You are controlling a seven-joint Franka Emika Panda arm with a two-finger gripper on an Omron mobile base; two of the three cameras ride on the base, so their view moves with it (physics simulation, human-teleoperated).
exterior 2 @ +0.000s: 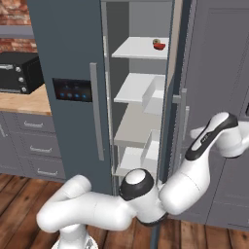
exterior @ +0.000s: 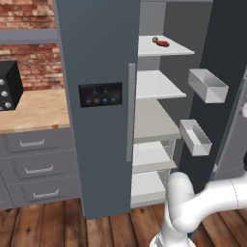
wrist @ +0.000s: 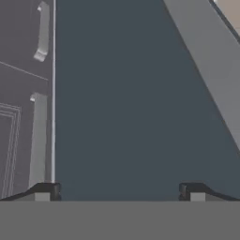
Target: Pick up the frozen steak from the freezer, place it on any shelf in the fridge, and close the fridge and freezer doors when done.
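The white arm (exterior 2: 146, 194) fills the bottom of the right base view, looping from lower left up to the right edge. In the hand view the gripper (wrist: 119, 192) sits at the bottom of the frame with its two dark fingertips (wrist: 47, 190) spread wide apart and nothing between them. They face a flat slate-grey door face (wrist: 126, 93) close ahead; light-grey cabinet handles (wrist: 38, 140) stand at the left of that frame.

Farther back, in the centre of the left base view, a closed slate-grey door (exterior: 99, 120) carries a black panel (exterior: 100, 94) with blue lights and a long vertical handle (exterior: 130, 113). Just right of it the fridge (exterior: 154, 120) stands open, its pale shelves stacked down the frame. Its open door (exterior: 217, 72) at the right holds two white bins (exterior: 207, 86).

The frozen steak (exterior: 163, 43) lies on the top shelf (exterior: 169, 49), upper centre of the frame, just beside a small olive-brown ball (exterior: 155, 39); it shows again in the upper middle of the right base view.

Farthest, at the left edge, a black oven (exterior: 9, 87) sits on a wooden counter (exterior: 34, 111) before a brick wall (exterior: 29, 14).
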